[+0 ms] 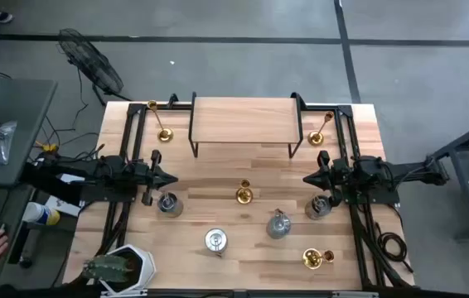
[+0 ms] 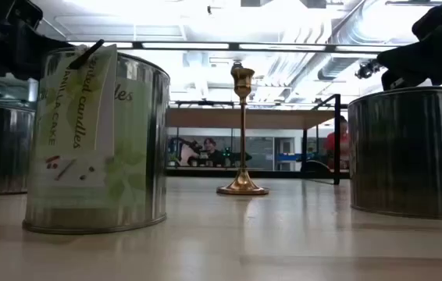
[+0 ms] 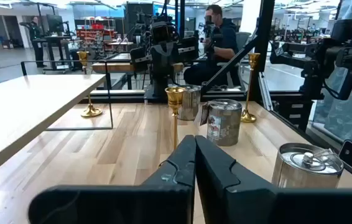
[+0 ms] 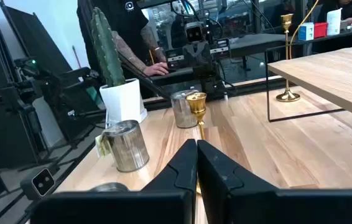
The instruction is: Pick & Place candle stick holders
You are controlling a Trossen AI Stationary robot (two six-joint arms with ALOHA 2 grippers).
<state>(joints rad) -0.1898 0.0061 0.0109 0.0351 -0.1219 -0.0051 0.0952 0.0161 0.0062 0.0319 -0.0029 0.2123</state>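
On the wooden table (image 1: 218,178) you have nothing placed yet: gold candlesticks (image 1: 244,194) and squat silver tins (image 1: 215,241) stand scattered; left gripper (image 1: 171,177) and right gripper (image 1: 309,178) wait with fingers together, empty.

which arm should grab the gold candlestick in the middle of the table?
Roughly a toss-up, slight edge right. The gold candlestick stands between the two; the left gripper and right gripper both wait shut, each beside a silver tin.

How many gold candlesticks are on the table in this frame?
4: one gold candlestick left of the wooden riser, one right of it, one mid-table, one near the front right corner. None seems hidden.
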